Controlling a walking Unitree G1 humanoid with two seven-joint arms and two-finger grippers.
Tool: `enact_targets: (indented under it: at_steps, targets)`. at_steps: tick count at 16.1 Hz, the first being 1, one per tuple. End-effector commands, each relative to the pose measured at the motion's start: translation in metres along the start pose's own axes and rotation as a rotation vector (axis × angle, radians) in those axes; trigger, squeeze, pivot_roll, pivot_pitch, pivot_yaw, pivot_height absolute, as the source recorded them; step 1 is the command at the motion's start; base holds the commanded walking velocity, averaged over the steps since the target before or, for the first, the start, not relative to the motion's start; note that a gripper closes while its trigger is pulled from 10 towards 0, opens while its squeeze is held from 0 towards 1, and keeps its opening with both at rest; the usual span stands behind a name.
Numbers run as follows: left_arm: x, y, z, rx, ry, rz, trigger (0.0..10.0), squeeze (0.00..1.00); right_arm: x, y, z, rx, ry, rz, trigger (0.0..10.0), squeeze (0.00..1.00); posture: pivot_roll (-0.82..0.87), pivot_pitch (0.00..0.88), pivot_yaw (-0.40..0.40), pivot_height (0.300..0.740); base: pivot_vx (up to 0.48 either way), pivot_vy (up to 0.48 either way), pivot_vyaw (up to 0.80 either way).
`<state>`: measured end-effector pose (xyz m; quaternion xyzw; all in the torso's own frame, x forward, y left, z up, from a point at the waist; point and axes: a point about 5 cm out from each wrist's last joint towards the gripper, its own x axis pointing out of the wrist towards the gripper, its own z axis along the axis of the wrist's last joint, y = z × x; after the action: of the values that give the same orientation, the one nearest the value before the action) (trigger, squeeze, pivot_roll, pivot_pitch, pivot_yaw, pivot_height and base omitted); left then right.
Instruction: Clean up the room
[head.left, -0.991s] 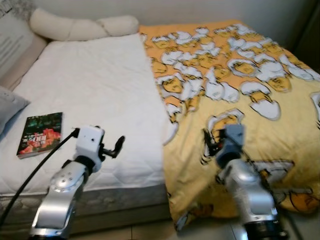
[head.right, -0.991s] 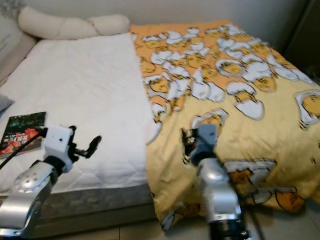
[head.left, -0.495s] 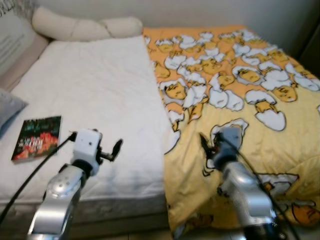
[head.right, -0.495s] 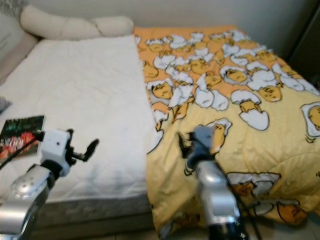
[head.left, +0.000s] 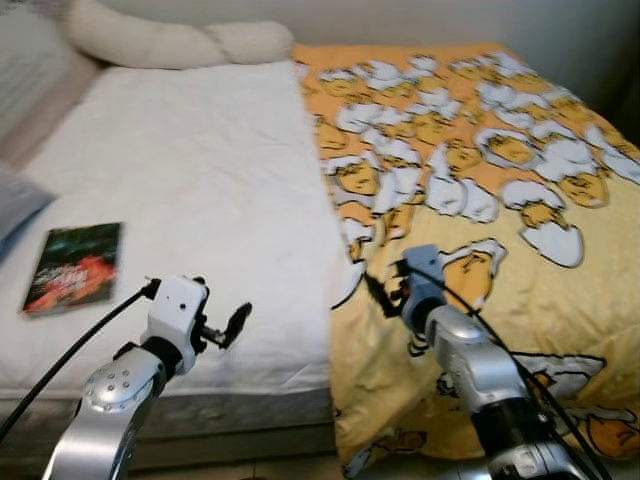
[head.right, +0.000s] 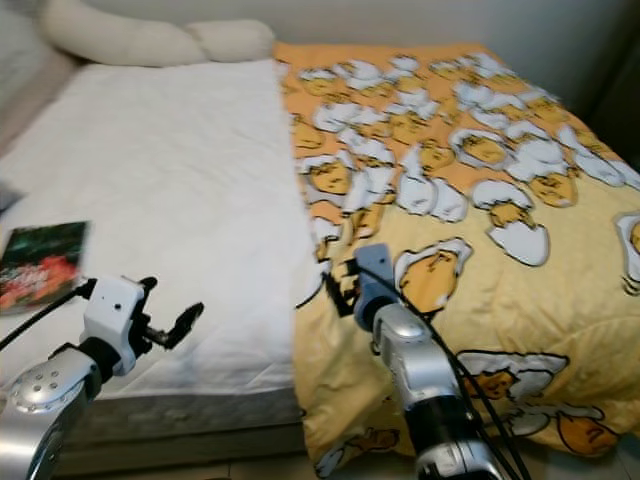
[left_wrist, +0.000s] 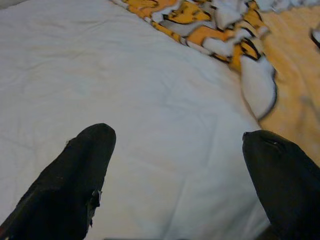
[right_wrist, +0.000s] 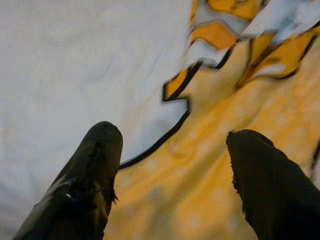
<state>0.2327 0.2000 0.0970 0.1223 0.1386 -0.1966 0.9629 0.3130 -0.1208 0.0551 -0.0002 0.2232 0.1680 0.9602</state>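
Half of the bed is covered at most: the yellow blanket printed with egg-yolk cartoon figures (head.left: 500, 170) lies over the right side only, its left edge running down the middle of the white quilted mattress (head.left: 190, 170), so the tidying looks barely begun (judging by the bare sheet alone).

Nearest, the left gripper (head.left: 232, 325) hovers over the near part of the bare mattress with its two black fingers spread apart and nothing between them. The right gripper (head.left: 378, 296) is a little farther and to the right, also spread wide and empty, poised right at the blanket's left edge; its wrist view looks down on the black-outlined hem (right_wrist: 160, 142) between its fingers, close but not yet pinched.

Farther left, a dark paperback book with a red and green cover (head.left: 75, 267) lies flat on the mattress, well apart from both grippers and not yet put away. At the far end a cream knotted bolster pillow (head.left: 170, 42) rests against the wall.
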Motion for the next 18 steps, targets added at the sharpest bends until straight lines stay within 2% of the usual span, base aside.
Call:
enact_targets:
  at_steps: [1, 3, 7, 8, 9, 10, 13, 14, 15, 16, 18]
  targets:
    - [-0.003, -0.003, 0.006, 0.036, 0.001, -0.068, 10.0, 0.0, 0.008, -0.007, -0.003, -0.008, 0.055, -0.033, 10.0, 1.0, 0.11, 0.0, 0.003, 0.74, 0.0, 0.0, 0.0]
    - [-0.008, -0.002, 0.01, 0.087, 0.023, -0.133, 10.0, 0.0, 0.021, -0.008, -0.006, -0.025, 0.146, -0.077, 10.0, 1.0, 0.12, 0.038, 0.01, 0.74, 0.0, 0.0, 0.0]
    - [-0.027, -0.002, 0.016, 0.131, 0.06, -0.199, 10.0, 0.0, 0.029, -0.011, -0.003, -0.083, 0.217, -0.164, 10.0, 1.0, 0.18, 0.159, -0.004, 0.74, 0.0, 0.0, 0.0]
    - [-0.033, -0.003, 0.016, 0.138, 0.07, -0.204, 10.0, 0.0, 0.029, -0.013, -0.004, -0.091, 0.235, -0.196, 10.0, 0.84, 0.19, 0.183, -0.007, 0.74, 0.0, 0.0, 0.0]
    - [-0.039, -0.003, 0.018, 0.143, 0.075, -0.203, 10.0, 0.0, 0.028, -0.016, -0.006, -0.086, 0.245, -0.235, 10.0, 0.0, 0.2, 0.199, -0.007, 0.74, 0.0, 0.0, 0.0]
    - [-0.042, -0.003, 0.019, 0.143, 0.076, -0.203, 10.0, 0.0, 0.028, -0.017, -0.007, -0.067, 0.246, -0.248, 10.0, 0.0, 0.21, 0.216, -0.006, 0.74, 0.0, 0.0, 0.0]
    - [-0.054, -0.007, 0.025, 0.14, 0.082, -0.227, 10.0, 0.0, 0.028, -0.015, -0.01, 0.088, 0.208, -0.241, 10.0, 0.0, 0.23, 0.274, 0.001, 0.74, 0.0, 0.0, 0.0]
    - [-0.058, -0.008, 0.027, 0.141, 0.085, -0.232, 10.0, 0.0, 0.028, -0.017, -0.011, 0.078, 0.21, -0.245, 4.5, 0.0, 0.24, 0.301, 0.004, 0.74, 0.0, 0.0, 0.0]
    - [-0.062, -0.009, 0.029, 0.141, 0.085, -0.232, 10.0, 0.0, 0.027, -0.019, -0.01, 0.073, 0.201, -0.254, 2.7, 0.0, 0.24, 0.31, 0.004, 0.74, 0.0, 0.0, 0.0]
    - [-0.064, -0.008, 0.03, 0.142, 0.087, -0.23, 10.0, 0.0, 0.027, -0.021, -0.008, 0.076, 0.19, -0.263, 0.3, 0.0, 0.25, 0.317, 0.003, 0.74, 0.0, 0.0, 0.0]
    - [-0.068, -0.008, 0.031, 0.139, 0.096, -0.225, 10.0, 0.0, 0.027, -0.024, -0.006, 0.079, 0.179, -0.272, 0.0, 0.0, 0.25, 0.324, 0.004, 0.74, 0.0, 0.0, 0.0]
